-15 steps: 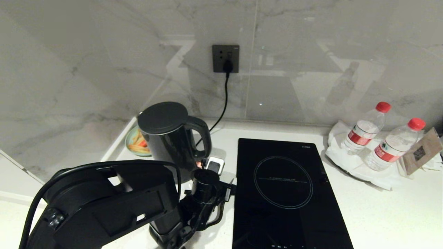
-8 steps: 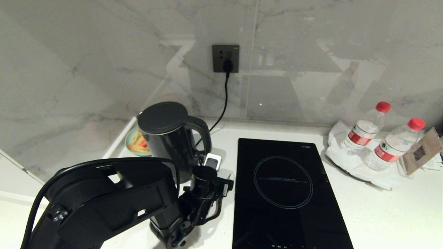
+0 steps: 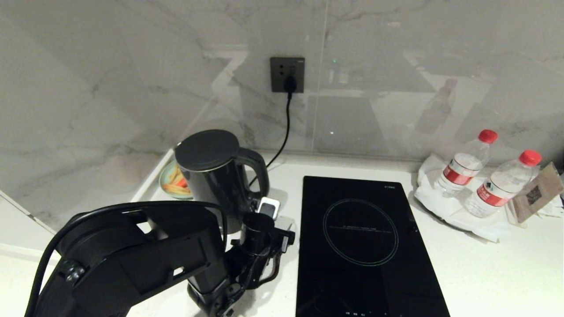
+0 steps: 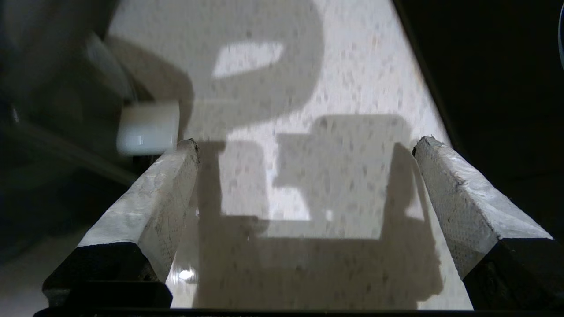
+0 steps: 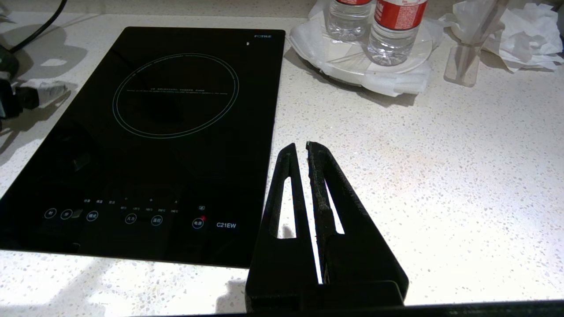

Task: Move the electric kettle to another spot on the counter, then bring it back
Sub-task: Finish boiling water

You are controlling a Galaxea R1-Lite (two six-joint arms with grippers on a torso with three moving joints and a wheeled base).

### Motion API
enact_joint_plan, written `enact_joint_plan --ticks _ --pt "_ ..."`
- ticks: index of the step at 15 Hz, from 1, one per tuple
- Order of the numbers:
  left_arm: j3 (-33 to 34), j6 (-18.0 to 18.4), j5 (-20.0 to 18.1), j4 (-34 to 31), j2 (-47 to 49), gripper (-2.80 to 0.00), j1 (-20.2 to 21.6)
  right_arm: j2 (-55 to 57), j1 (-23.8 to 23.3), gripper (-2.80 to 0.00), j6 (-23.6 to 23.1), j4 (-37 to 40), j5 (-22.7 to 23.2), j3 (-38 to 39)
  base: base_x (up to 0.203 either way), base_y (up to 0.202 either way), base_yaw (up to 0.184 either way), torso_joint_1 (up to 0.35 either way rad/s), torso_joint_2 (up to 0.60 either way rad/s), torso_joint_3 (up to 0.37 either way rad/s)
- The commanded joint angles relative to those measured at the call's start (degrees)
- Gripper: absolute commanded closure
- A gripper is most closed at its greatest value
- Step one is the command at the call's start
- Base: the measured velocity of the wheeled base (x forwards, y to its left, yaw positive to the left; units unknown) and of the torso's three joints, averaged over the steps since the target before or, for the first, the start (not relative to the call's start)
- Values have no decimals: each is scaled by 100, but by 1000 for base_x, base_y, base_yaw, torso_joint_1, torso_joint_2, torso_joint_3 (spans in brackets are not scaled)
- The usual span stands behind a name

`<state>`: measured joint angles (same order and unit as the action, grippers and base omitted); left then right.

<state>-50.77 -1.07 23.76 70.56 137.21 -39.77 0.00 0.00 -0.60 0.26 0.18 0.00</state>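
Your electric kettle (image 3: 214, 176), dark, cylindrical, flat-lidded, loop-handled, stands upright at the counter's (image 3: 484, 273) back left. Beside it, a green dish (image 3: 172, 182) holds orange sticks. Your left gripper (image 4: 304, 149) hangs spread wide, empty, just before the kettle; the right gripper (image 5: 305, 149) stays clenched.
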Motion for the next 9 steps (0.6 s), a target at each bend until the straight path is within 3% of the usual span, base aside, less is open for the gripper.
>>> enact_joint_plan --ticks 1,4,9 --pt "337 -21 3 115 -46 -280 -45 0 0 0 -2 0 6 0 0 0 0 0 0 0" --pt "973 -3 12 772 -253 -280 -140 0 0 0 -2 0 -1 0 0 0 0 0 0 0" --pt "1559 -16 153 906 -1219 -280 -169 0 0 0 -2 0 4 0 0 0 0 0 0 0"
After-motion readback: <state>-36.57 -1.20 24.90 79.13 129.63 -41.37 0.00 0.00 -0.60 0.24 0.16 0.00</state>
